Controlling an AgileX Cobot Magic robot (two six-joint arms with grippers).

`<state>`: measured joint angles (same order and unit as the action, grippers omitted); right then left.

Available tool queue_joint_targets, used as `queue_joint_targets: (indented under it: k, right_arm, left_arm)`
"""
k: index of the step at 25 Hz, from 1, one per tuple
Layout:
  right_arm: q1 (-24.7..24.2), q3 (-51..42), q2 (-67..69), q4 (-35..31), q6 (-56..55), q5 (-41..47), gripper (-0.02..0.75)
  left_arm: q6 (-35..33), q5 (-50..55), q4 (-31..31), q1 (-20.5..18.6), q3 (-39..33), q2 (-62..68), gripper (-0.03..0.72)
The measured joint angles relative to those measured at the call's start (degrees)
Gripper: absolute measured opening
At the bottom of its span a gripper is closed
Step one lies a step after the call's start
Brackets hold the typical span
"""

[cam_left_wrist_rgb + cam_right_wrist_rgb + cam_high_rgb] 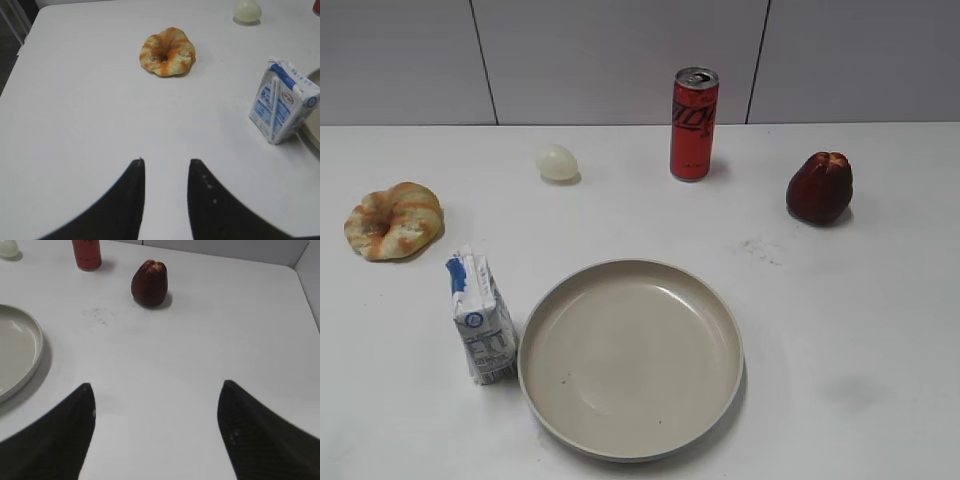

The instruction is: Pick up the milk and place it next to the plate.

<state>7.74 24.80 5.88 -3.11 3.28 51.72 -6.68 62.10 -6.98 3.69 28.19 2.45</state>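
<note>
Presently, an entry for the desk (860, 330) as it lies:

Milk (480, 318): one carton, upright, long axis vertical, near the front-left part of the desk, just beside the plate's left rim; whether it touches the rim I cannot tell.
Plate (631, 357): one, empty, toward the front edge at the middle.
My left fingers (166, 172): parted only narrowly, holding nothing, hanging over bare desk by the left edge.
My right fingers (156, 400): spread wide, holding nothing, over the right side of the desk.
Bearing of milk from left fingers: ahead and off to the right in the left wrist view (282, 102), a blue-printed face toward me.
Nearer arm: left, by my judgement; the right wrist view shows only the plate's rim, no carton.
State of task: milk stands by the plate already, so placing looks done or nearly so.
Other stock, counted: one red can (693, 124) at the back edge; one bread ring (394, 220) at the left edge; one pale egg (557, 162); one dark red fruit (819, 187) toward the right.
</note>
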Motion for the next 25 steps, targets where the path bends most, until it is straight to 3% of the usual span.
queue_joint_targets:
  k: [25]
  right_arm:
    - [0.0,-0.92,-6.14,-2.57,-0.11,2.15,0.573]
  left_arm:
    - [0.0,0.0,0.0,0.0,0.0,0.0,0.229]
